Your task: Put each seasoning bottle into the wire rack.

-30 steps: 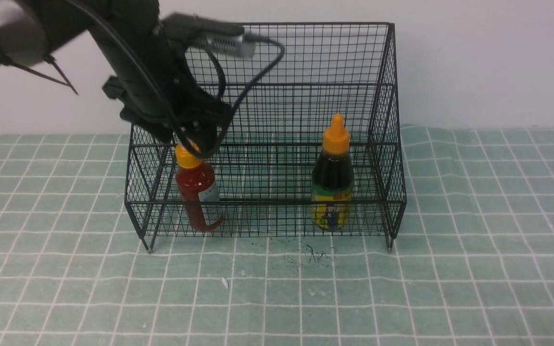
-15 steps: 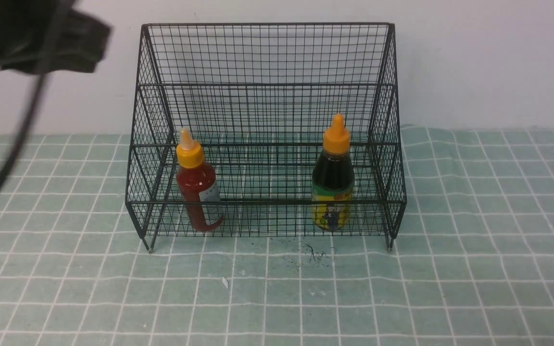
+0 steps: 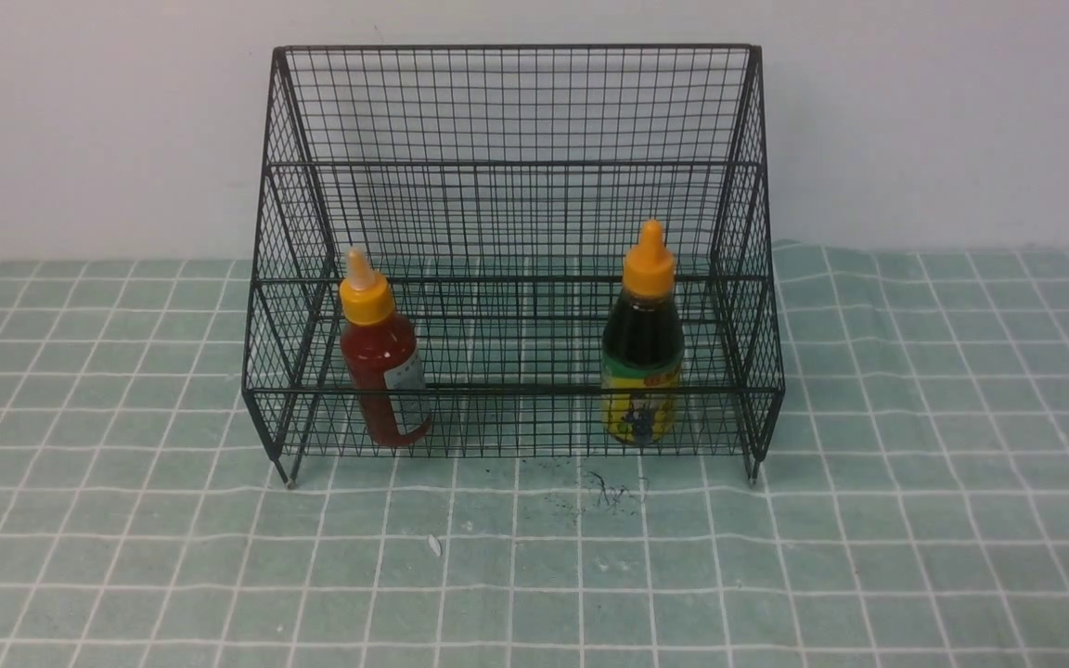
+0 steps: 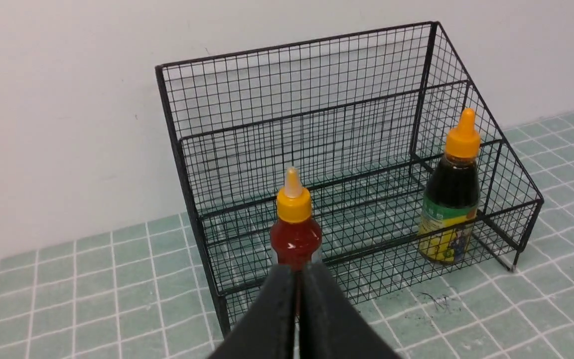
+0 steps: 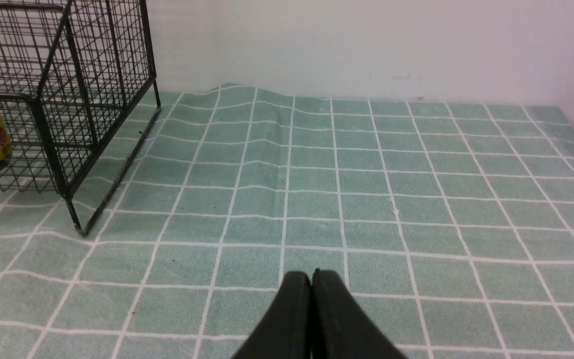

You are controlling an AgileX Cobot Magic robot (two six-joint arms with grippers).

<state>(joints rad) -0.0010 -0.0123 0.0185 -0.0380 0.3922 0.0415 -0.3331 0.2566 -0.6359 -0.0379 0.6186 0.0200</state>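
Both seasoning bottles [image 3: 379, 357] [image 3: 643, 348] now stand inside the wire rack [image 3: 511, 167]; our left hand [image 4: 298, 279] pulled back, both hands [image 5: 311, 284] pinched together, job looks done.

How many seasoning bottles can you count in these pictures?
2. The red sauce bottle stands at the wire rack's lower left; the dark sauce bottle stands at its lower right. None appears hidden.

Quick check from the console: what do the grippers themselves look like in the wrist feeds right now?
Only the fingertips show. The left gripper has two matte black fingers, smooth and wedge-shaped, narrowing toward the tips. The right gripper looks the same: plain black tapered fingers with rounded ends. No markings, cables or pads are visible on either, and neither arm appears in the front view.
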